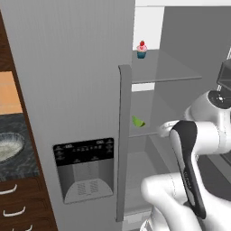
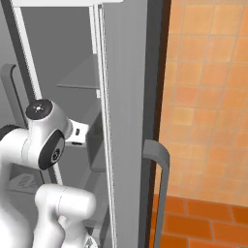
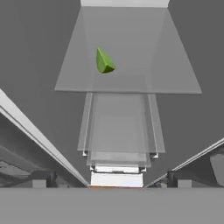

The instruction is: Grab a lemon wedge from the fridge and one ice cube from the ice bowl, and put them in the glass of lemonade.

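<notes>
Ahead of the wide-open, empty gripper (image 3: 112, 181), the lemon wedge (image 3: 104, 61) sits unpicked on its fridge (image 1: 67, 90) shelf; ice cube untouched too.

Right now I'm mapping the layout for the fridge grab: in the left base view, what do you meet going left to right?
ice bowl → dispenser panel → door handle → lemon wedge → robot arm

One fridge (image 1: 67, 90) with two long door handles (image 1: 124, 135), two glass shelves (image 1: 171, 72), one lemon wedge (image 1: 138, 121), one cupcake (image 1: 141, 50), one ice bowl (image 1: 9, 146) at left edge.
</notes>
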Controlling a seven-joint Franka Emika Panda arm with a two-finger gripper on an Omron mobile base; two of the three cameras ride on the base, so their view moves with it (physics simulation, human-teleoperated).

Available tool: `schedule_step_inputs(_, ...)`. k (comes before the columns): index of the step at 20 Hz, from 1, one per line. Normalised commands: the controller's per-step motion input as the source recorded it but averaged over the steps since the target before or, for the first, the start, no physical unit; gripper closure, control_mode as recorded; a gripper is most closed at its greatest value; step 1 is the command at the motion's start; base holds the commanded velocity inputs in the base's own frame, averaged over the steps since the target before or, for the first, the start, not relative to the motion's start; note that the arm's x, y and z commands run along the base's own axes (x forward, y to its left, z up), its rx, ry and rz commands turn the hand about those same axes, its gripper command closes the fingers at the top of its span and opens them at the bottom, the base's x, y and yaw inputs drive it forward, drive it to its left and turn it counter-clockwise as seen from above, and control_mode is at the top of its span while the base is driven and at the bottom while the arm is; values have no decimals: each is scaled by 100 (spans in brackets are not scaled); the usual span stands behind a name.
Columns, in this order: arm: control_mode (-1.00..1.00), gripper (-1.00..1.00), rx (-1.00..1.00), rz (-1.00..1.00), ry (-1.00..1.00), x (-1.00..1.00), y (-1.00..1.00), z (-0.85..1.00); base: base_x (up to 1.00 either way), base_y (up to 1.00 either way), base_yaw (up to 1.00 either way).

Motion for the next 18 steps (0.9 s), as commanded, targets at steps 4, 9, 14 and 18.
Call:
schedule_step_inputs(4, -100, -100, -2, 0, 0, 91, 9, -26, 0, 0, 0)
schedule_step_inputs(9, -100, -100, 0, 2, 0, 72, 16, -27, 0, 0, 0)
schedule_step_inputs(14, -100, -100, 0, 3, 0, 43, 17, -50, 0, 0, 0)
schedule_step_inputs(18, -100, -100, -2, 5, 0, 21, 2, -17, 0, 0, 0)
